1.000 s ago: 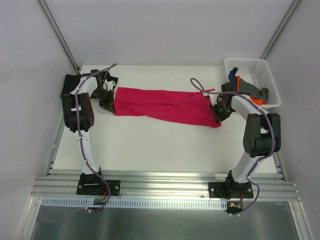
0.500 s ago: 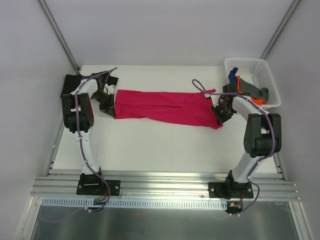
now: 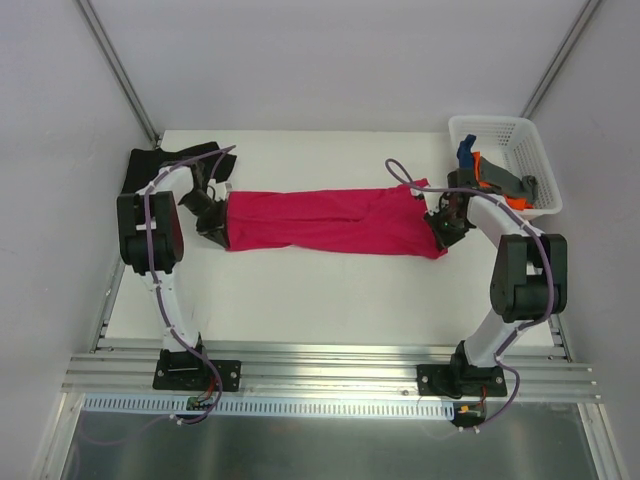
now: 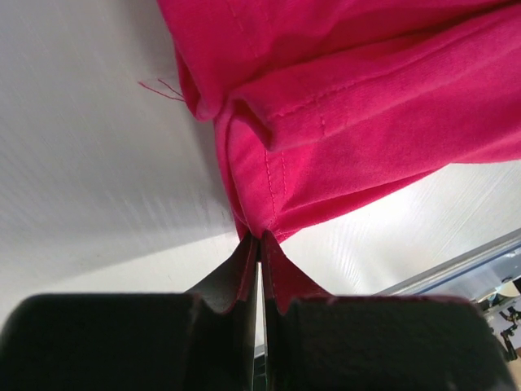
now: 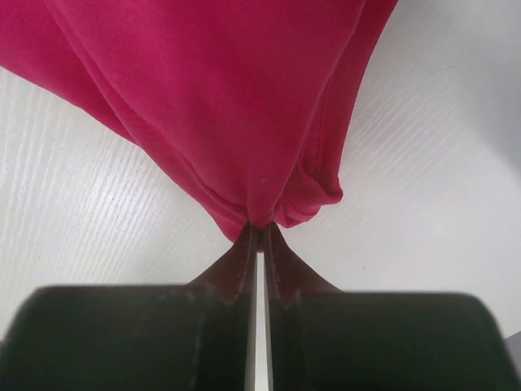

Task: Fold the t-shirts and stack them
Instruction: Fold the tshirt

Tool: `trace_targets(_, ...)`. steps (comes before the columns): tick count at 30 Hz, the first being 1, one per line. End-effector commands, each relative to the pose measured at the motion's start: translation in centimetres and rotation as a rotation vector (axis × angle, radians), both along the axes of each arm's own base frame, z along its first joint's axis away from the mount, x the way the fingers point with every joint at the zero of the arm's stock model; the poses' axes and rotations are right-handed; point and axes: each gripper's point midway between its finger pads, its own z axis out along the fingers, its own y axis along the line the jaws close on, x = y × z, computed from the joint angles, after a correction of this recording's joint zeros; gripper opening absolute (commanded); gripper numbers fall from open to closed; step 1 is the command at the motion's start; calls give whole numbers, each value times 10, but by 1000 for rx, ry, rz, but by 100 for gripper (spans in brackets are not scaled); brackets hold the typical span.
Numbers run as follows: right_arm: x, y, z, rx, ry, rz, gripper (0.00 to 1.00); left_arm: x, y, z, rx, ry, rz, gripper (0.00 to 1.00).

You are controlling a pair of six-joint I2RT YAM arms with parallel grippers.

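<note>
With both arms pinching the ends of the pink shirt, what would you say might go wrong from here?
1. The jaws of each arm are shut on only a small bunched bit of the pink shirt; more tension might pull it free.
2. The shirt lies creased and uneven between them, so folding now would likely come out skewed.
3. The left arm passes close over the black shirt at the far-left corner and might drag it.

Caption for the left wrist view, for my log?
Left tool pinching a hem corner of the crimson-pink t-shirt over the white table.
</note>
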Motion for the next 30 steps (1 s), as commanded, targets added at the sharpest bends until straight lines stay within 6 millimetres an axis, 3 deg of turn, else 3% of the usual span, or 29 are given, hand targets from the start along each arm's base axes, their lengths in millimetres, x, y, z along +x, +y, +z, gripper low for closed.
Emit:
trace_targets(1,-9,-3,17,1,-21,-4,1,-15,9,23,24,-30,-32,0)
trace_targets(22,19,-9,18,-34,-75,-6,1,-75,15,45,51,20,-187,0)
trace_targets(30,33,-9,18,-35,-87,-14,1,-99,4,43,-8,106,-227,0)
